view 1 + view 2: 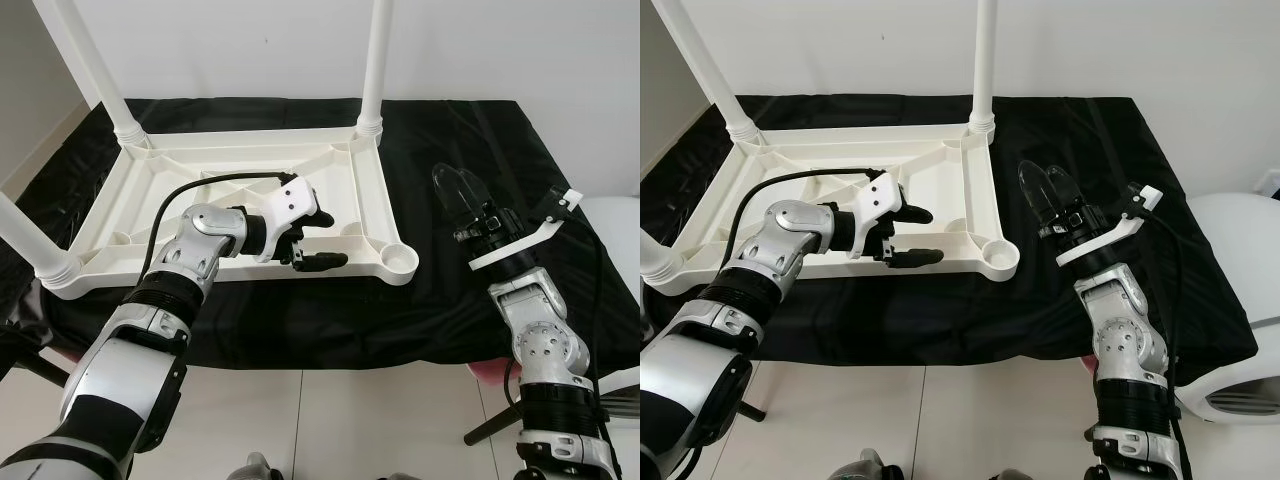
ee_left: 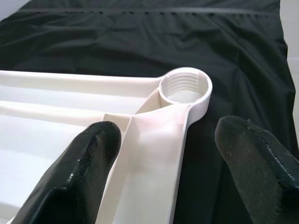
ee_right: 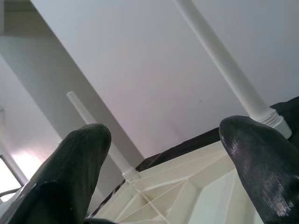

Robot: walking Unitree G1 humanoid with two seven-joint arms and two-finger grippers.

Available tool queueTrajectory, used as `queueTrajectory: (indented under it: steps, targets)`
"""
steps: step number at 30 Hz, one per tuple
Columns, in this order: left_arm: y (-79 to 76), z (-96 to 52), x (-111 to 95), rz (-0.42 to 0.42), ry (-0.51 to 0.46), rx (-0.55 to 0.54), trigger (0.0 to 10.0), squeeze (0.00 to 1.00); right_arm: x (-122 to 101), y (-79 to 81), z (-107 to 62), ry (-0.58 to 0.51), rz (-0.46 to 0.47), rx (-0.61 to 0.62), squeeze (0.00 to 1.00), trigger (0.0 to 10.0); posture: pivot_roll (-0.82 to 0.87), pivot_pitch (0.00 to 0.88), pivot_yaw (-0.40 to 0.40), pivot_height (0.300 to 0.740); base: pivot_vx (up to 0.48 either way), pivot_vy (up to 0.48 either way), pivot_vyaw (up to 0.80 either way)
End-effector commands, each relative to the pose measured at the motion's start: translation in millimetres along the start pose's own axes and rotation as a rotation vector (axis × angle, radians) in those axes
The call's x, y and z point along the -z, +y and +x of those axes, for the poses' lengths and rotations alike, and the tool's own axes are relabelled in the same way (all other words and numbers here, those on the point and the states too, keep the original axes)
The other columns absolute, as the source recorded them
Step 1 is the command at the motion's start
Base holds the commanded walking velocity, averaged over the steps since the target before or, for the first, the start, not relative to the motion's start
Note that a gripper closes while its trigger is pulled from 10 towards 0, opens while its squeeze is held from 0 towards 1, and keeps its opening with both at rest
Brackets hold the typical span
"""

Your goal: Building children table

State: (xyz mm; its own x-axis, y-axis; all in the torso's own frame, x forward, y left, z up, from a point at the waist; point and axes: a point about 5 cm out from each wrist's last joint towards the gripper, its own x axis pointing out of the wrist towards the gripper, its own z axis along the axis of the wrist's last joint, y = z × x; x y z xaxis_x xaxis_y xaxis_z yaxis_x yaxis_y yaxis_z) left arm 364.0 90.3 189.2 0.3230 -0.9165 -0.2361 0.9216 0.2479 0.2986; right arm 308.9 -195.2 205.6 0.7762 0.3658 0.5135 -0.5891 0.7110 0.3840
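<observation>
The white plastic table top (image 1: 200,215) lies upside down on a black cloth (image 1: 460,130) that covers the work surface, its ribbed underside facing up. Three white legs stand upright in corner sockets: the far-left leg (image 1: 95,65), the far-right leg (image 1: 377,60) and the near-left leg (image 1: 25,235). The fourth corner, nearest the robot's right side, carries an empty threaded socket (image 1: 399,259); in the left wrist view the internal thread rings of this socket (image 2: 185,88) are plainly visible. The left gripper (image 1: 313,240) is positioned over the near rim of the table top, just beside the empty socket, with its two black fingers spread; one finger (image 2: 81,163) sits above the inner ribbed tray and the other lies outside the rim above the cloth, so the rim passes between them. Whether either finger touches the plastic cannot be determined. The right gripper (image 1: 460,195) is raised above the cloth, apart from the table top on its right side, fingers spread and holding nothing; in the right wrist view its fingers (image 3: 77,158) point toward the table top and the upright legs. No brand, label or legible writing is visible on any component. A pale tiled floor (image 1: 340,420) lies below the near edge of the cloth.
</observation>
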Motion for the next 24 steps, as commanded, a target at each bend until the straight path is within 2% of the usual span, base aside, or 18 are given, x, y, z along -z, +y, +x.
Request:
queueTrajectory:
  steps: [1, 2, 4, 5, 6, 8, 9, 11, 12, 15, 18, 20, 24]
  targets:
    - [11.5, -9.6, 1.1, -0.03, -0.012, -0.161, 10.0, 0.0, 6.8, -0.8, 5.5, 0.007, -0.026, 0.028, 0.0, 10.0, -0.03, 0.0, 0.047, 0.74, 0.0, 0.0, 0.0]
    - [14.6, -11.9, 1.1, -0.048, -0.025, -0.209, 10.0, 0.0, 8.4, -1.9, 8.0, 0.003, -0.029, 0.045, 0.0, 10.0, -0.03, 0.0, 0.046, 0.74, 0.0, 0.0, 0.0]
    - [14.6, -11.9, 1.1, -0.048, -0.025, -0.209, 10.0, 0.0, 8.4, -1.9, 8.0, 0.003, -0.029, 0.045, 0.0, 10.0, -0.03, 0.0, 0.046, 0.74, 0.0, 0.0, 0.0]
    - [18.9, -14.8, 1.3, -0.071, -0.04, -0.27, 10.0, 0.0, 10.5, -3.2, 10.5, 0.004, -0.042, 0.062, 0.0, 10.0, -0.03, 0.0, 0.04, 0.74, 0.0, 0.0, 0.0]
    - [18.9, -14.8, 1.3, -0.071, -0.04, -0.27, 10.0, 0.0, 10.5, -3.2, 10.5, 0.004, -0.042, 0.062, 0.0, 10.0, -0.03, 0.0, 0.04, 0.74, 0.0, 0.0, 0.0]
    - [25.6, -22.7, 3.2, -0.126, -0.075, -0.395, 10.0, 0.0, 16.4, -4.5, 16.7, 0.01, -0.085, 0.081, 0.0, 10.0, -0.01, 0.0, 0.031, 0.74, 0.0, 0.0, 0.0]
    - [25.6, -22.7, 3.2, -0.126, -0.075, -0.395, 10.0, 0.0, 16.4, -4.5, 16.7, 0.01, -0.085, 0.081, 0.0, 10.0, -0.01, 0.0, 0.031, 0.74, 0.0, 0.0, 0.0]
    - [29.5, -30.3, 6.6, -0.162, -0.101, -0.503, 10.0, 0.0, 22.0, -4.8, 22.0, 0.021, -0.113, 0.097, 0.0, 10.0, 0.0, 0.0, 0.022, 0.74, 0.0, 0.0, 0.0]
    - [29.5, -30.3, 6.6, -0.162, -0.101, -0.503, 10.0, 0.0, 22.0, -4.8, 22.0, 0.021, -0.113, 0.097, 0.0, 10.0, 0.0, 0.0, 0.022, 0.74, 0.0, 0.0, 0.0]
    - [34.9, -40.8, 11.0, -0.199, -0.139, -0.664, 10.0, 0.0, 29.7, -4.0, 28.3, 0.039, -0.16, 0.115, 0.0, 10.0, 0.01, 0.0, 0.008, 0.74, 0.0, 0.0, 0.0]
    - [35.7, -42.7, 11.4, -0.198, -0.144, -0.693, 10.0, 0.0, 31.3, -3.6, 29.6, 0.041, -0.173, 0.114, 0.0, 10.0, 0.01, 0.0, 0.008, 0.74, 0.0, 0.0, 0.0]
    - [36.7, -49.3, 16.3, -0.23, -0.166, -0.798, 10.0, 0.0, 38.2, -4.2, 34.2, 0.074, -0.238, 0.137, 0.0, 10.0, 0.02, 0.0, -0.005, 0.74, 0.0, 0.0, 0.0]
    - [35.9, -55.2, 23.2, -0.254, -0.165, -0.884, 10.0, 0.0, 44.6, -5.0, 38.1, 0.102, -0.285, 0.165, 0.0, 10.0, 0.03, 0.0, -0.009, 0.74, 0.0, 0.0, 0.0]
